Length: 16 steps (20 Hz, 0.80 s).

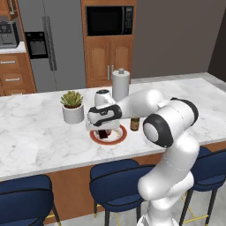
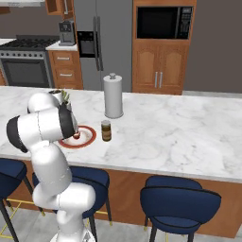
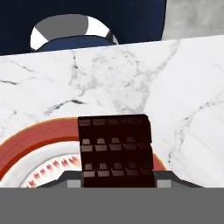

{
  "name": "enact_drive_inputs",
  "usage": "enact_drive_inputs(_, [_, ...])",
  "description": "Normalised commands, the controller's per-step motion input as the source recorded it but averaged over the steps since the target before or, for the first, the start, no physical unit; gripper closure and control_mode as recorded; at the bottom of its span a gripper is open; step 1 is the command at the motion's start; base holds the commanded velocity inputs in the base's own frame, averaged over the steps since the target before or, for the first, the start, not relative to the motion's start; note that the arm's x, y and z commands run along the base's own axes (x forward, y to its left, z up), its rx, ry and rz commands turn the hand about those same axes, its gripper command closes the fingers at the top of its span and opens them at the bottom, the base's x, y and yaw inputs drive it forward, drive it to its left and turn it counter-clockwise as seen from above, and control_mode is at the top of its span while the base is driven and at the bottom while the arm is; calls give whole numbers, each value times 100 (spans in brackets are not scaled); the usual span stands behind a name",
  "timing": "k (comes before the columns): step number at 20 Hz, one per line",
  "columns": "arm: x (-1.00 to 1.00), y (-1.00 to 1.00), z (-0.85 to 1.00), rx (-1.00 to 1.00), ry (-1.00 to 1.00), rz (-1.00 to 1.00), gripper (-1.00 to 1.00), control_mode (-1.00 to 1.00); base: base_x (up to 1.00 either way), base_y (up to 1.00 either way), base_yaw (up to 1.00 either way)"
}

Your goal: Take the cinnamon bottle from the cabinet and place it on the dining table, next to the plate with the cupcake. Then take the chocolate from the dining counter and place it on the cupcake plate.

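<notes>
My gripper (image 1: pixel 105 131) is shut on the chocolate (image 3: pixel 116 151), a dark segmented bar held upright between the fingers just above the plate (image 1: pixel 120 136). The plate has a red-orange rim (image 3: pixel 39 133) and lies near the front edge of the dining table (image 1: pixel 35 132). A bit of the cupcake (image 2: pixel 76 135) shows on the plate beside my hand. The cinnamon bottle (image 1: pixel 134 123), a small brown jar, stands upright on the marble just right of the plate; from the other side the cinnamon bottle (image 2: pixel 106 131) stands apart from the plate's rim (image 2: pixel 90 138).
A paper towel roll (image 1: pixel 120 84) stands behind the plate and a potted succulent (image 1: pixel 73 107) to its left. Navy stools (image 1: pixel 117 181) line the table's near edge. Fridge, microwave and wooden cabinets lie beyond the table.
</notes>
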Motion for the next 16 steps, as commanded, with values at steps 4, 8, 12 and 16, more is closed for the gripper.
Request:
enact_drive_inputs(4, [5, -9, 0, -1, -2, 21, 100, -100, 0, 0, 0])
enact_drive_inputs(8, [14, -5, 0, -1, 0, 34, 100, -100, 0, 0, 0])
enact_drive_inputs(12, [16, 0, -1, -2, 0, 26, 100, -100, 0, 0, 0])
enact_drive_inputs(16, [11, 0, -10, -2, 0, 20, 100, -100, 0, 0, 0])
